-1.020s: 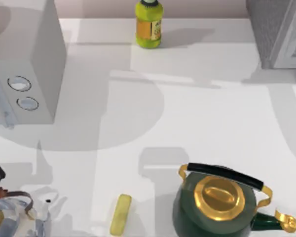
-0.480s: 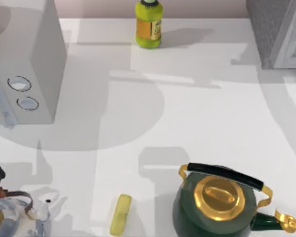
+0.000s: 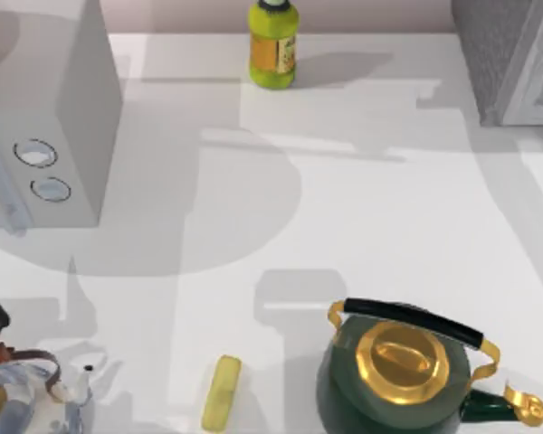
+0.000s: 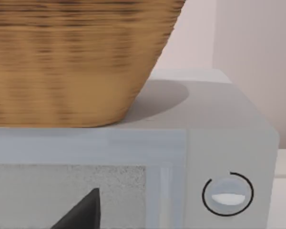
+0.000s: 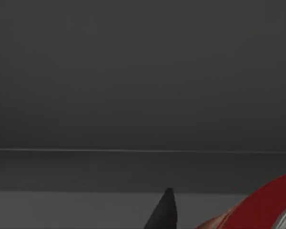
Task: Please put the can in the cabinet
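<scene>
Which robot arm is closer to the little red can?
Right. The small red cylindrical can lies right beside the right gripper's dark fingers in its wrist view. The left gripper's wrist view faces the white dial box instead.

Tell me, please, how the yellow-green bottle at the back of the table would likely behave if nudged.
The bottle stands upright, tall on a narrow base, so it would probably tip rather than slide. Being round, it would likely roll once down.

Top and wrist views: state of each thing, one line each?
can: red side at the right wrist view's edge, beside a dark fingertip
cabinet: far right corner, panel door shut
bottle: upright, capped
green kettle: upright, lid on
white box: basket on top
</scene>
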Tool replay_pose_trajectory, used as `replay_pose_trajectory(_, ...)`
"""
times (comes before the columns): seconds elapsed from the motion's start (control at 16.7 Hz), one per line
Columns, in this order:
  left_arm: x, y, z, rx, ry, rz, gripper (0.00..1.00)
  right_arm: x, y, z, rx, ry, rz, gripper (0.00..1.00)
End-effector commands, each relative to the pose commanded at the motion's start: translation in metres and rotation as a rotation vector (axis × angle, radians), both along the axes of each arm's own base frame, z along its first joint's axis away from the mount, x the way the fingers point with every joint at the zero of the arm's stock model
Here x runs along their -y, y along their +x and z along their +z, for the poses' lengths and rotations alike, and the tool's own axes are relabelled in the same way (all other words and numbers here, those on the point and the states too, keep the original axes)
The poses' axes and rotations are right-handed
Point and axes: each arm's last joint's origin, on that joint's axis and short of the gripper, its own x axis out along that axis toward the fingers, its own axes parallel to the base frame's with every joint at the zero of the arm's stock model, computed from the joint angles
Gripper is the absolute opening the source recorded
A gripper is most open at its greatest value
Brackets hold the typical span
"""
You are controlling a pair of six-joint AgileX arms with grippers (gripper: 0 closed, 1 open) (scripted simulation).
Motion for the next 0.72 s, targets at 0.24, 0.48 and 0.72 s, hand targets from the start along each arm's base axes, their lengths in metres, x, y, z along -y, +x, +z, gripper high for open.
replay_pose_trajectory(0.24, 0.000, 0.000, 0.000, 0.000, 0.000, 0.000, 1.00, -0.003, 0.032, 0.024, 0.038, 0.005, 0.009, 0.00)
replay_pose_trajectory(0.48, 0.000, 0.000, 0.000, 0.000, 0.000, 0.000, 1.00, 0.000, 0.075, 0.034, 0.056, 0.008, -0.003, 0.00)
replay_pose_trajectory(0.72, 0.000, 0.000, 0.000, 0.000, 0.000, 0.000, 1.00, 0.005, 0.114, 0.022, 0.029, 0.005, -0.019, 0.00)
